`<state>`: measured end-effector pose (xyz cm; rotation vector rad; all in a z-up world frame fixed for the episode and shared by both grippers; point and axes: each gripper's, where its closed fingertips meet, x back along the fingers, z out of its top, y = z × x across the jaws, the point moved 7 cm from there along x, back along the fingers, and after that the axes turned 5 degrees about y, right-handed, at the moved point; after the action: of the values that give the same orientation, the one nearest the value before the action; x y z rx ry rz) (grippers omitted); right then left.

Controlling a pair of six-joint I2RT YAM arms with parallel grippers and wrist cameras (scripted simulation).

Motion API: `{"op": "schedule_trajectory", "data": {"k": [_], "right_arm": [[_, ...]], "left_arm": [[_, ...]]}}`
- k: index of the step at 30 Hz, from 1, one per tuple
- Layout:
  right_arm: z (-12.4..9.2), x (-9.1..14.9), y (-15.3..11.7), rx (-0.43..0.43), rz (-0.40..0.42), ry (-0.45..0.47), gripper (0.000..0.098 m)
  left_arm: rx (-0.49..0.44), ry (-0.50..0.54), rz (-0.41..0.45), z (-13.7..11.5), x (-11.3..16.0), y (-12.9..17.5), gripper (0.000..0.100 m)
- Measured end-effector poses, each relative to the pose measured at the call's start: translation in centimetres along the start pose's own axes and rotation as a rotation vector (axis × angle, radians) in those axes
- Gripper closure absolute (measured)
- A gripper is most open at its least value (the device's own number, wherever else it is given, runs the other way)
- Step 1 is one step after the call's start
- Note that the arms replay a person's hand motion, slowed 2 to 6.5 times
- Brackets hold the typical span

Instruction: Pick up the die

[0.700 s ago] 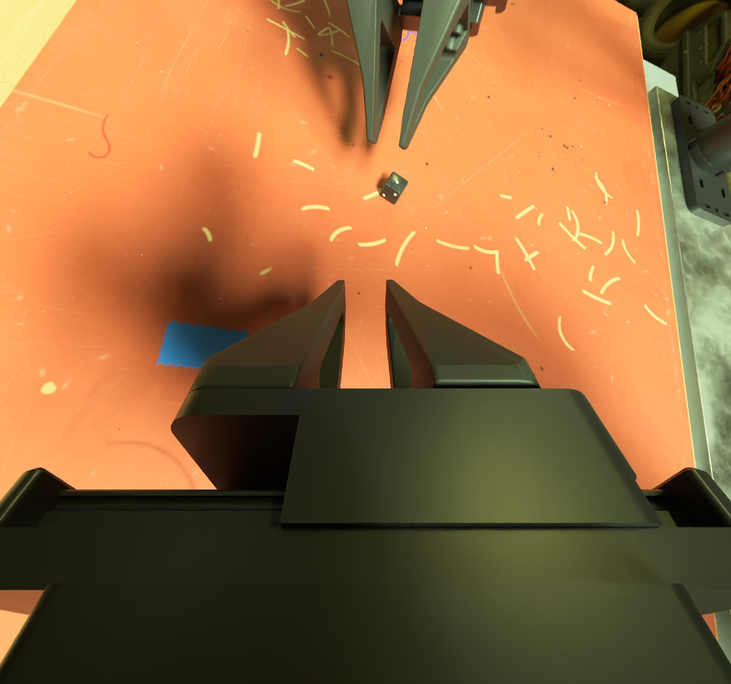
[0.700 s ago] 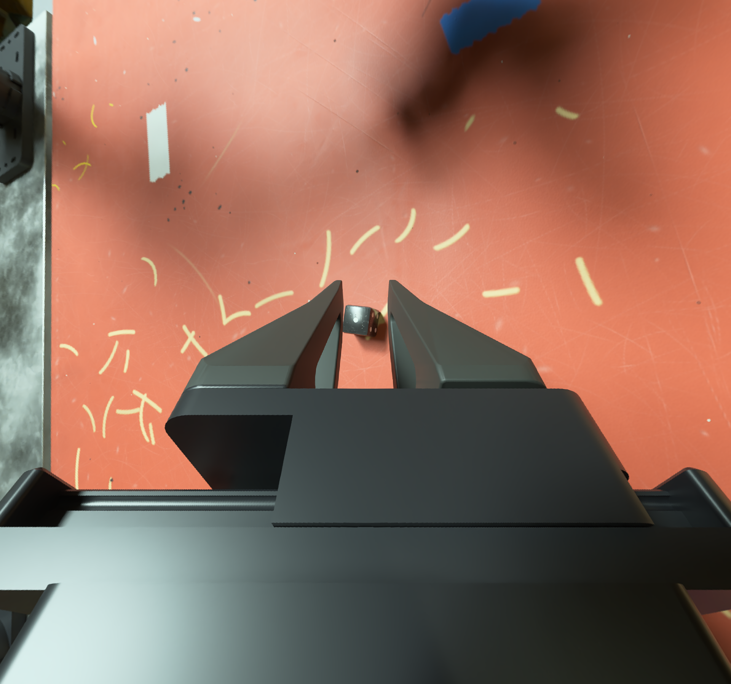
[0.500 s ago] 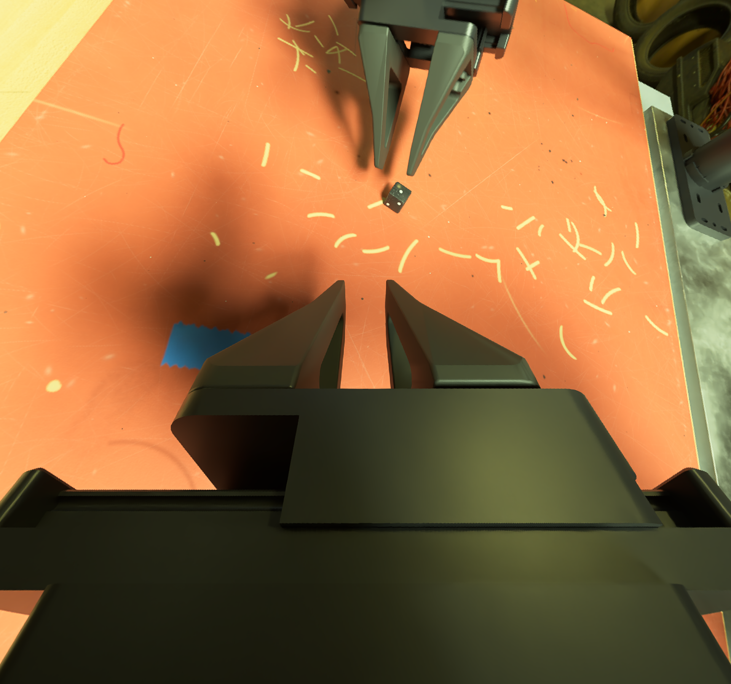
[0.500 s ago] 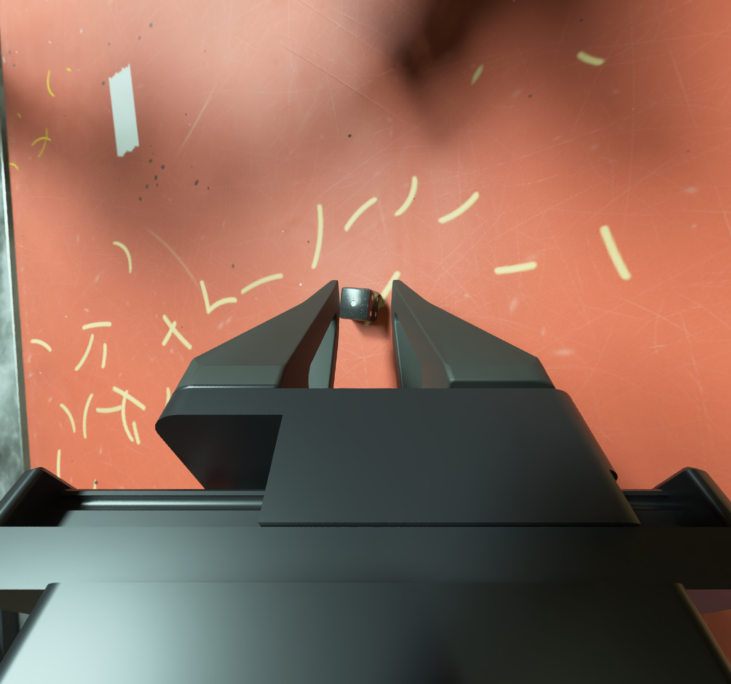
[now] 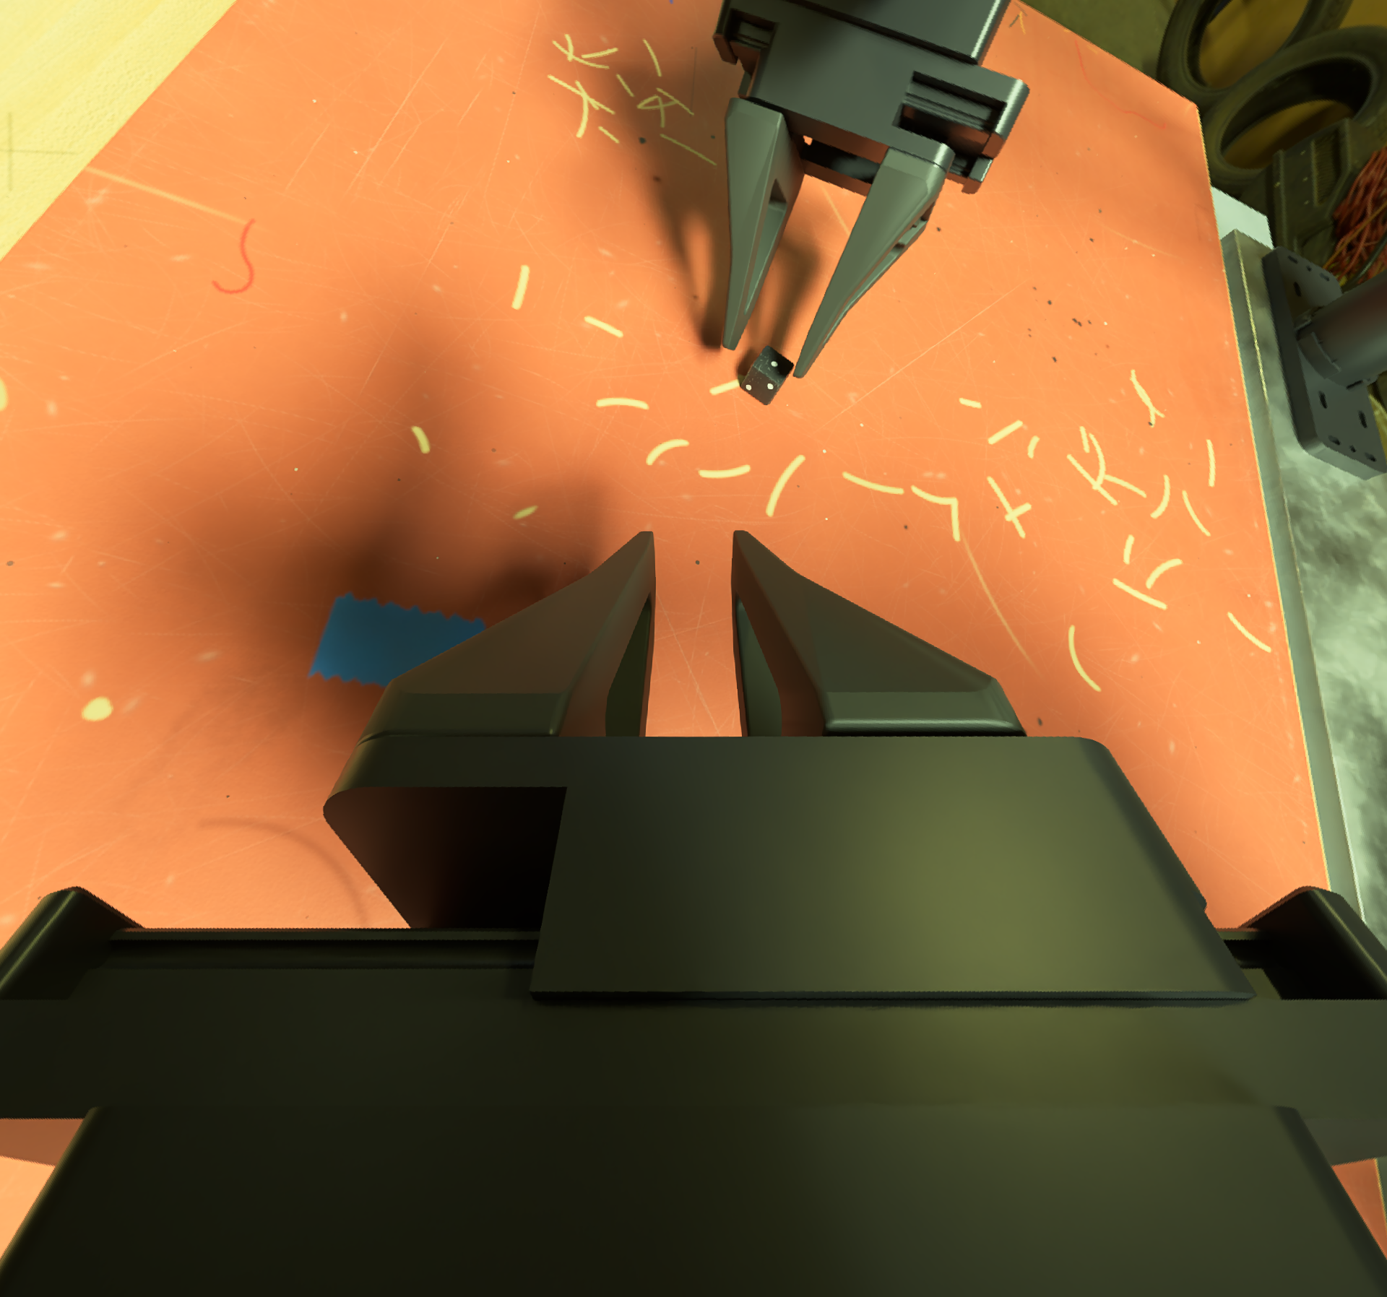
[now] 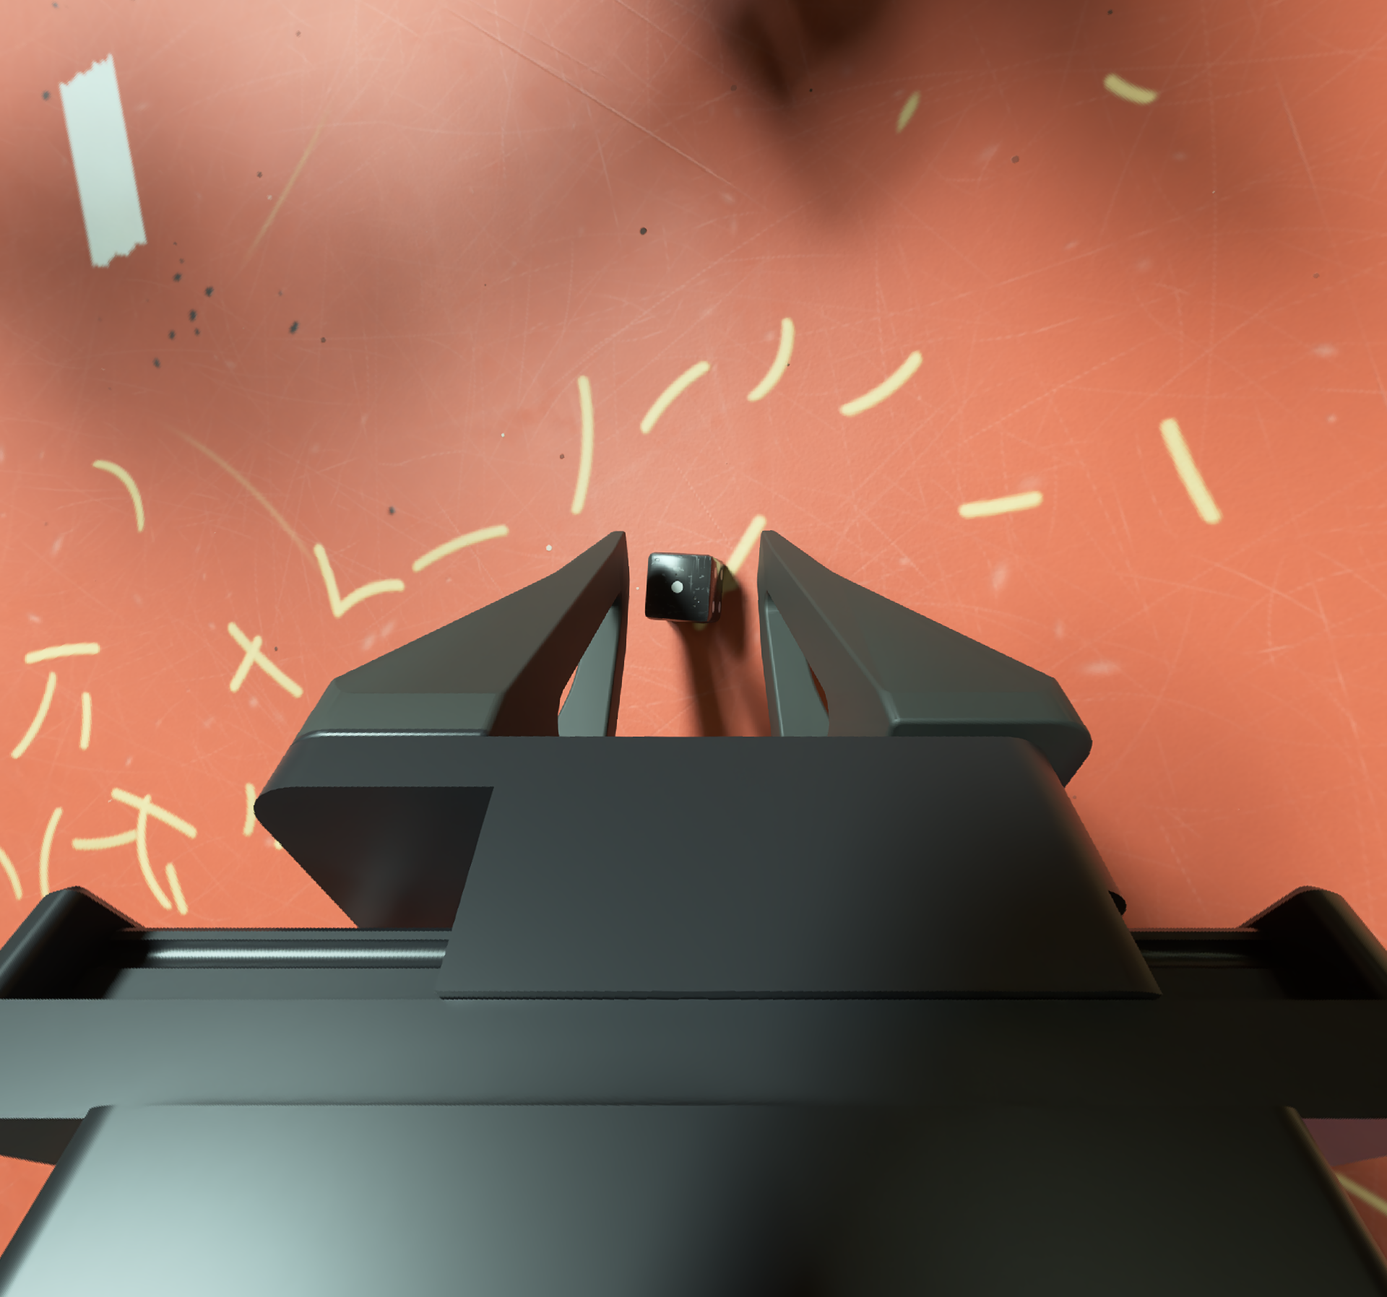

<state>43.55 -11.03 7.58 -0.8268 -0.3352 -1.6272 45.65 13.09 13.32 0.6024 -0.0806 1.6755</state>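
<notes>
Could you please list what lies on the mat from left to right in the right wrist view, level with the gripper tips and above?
White tape strip → right gripper's left finger → black die → right gripper's right finger.

Die [image 6: 681, 587]: small black cube, white pips, rounded corners. I see it resting on orange mat [image 6: 976, 248], single-pip face toward my right wrist camera.
</notes>
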Motion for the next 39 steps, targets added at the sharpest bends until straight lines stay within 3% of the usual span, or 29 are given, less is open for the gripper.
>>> {"op": "schedule_trajectory", "data": {"k": [8,22,28,39], "right_arm": [[-0.3,-0.6,-0.6,0.023,-0.054,-0.009,0.0682],[-0.2,-0.8,-1.0,0.084,-0.157,-0.023,0.0787],[-0.3,-0.6,-1.1,0.093,-0.211,-0.027,0.0684],[-0.5,-0.7,-1.3,0.084,-0.205,-0.024,0.0688]], "left_arm": [[0.008,-0.017,0.010,-0.5,-0.2,-0.4,0.083],[0.009,-0.022,0.008,-0.6,-0.4,-0.4,0.083],[0.009,-0.020,0.009,-0.6,-0.4,-0.4,0.083],[0.008,-0.019,0.011,-0.6,-0.4,-0.3,0.083]]}}
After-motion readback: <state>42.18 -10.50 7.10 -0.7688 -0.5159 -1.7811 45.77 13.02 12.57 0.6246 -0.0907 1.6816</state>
